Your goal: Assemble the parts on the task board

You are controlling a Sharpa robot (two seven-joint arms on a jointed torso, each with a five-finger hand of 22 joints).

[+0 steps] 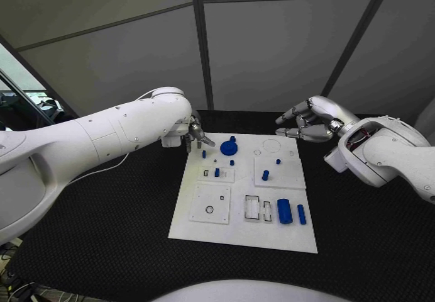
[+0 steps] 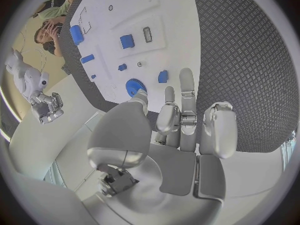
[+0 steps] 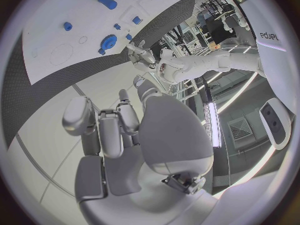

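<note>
Nearest the head camera, low in the frame, lies the near edge of the white board (image 1: pixel 240 239) on a black, ribbed table (image 1: pixel 109 233). Grey wall panels with dark seams fill the upper frame.

On the board, a fat blue cylinder (image 1: pixel 285 211) and a thin blue bar (image 1: pixel 301 214) lie side by side at lower right, beside empty rectangular slots. A blue round disc (image 1: pixel 229 148) sits near the far edge at upper centre, with small blue pegs (image 1: pixel 264 175) standing mid-board.

At upper left of the board, the left hand (image 1: pixel 193 133) hovers by the far corner; whether it touches anything cannot be told from here. The left wrist view shows that hand (image 2: pixel 181 125) empty, fingers extended and apart above the table beside the disc (image 2: pixel 134 86).

At upper right, the right hand (image 1: pixel 308 121) hangs off the board, fingers curled inward, holding nothing. The right wrist view shows its fingers (image 3: pixel 103 125) against grey wall panels, and the left hand (image 3: pixel 141 53) beyond.
</note>
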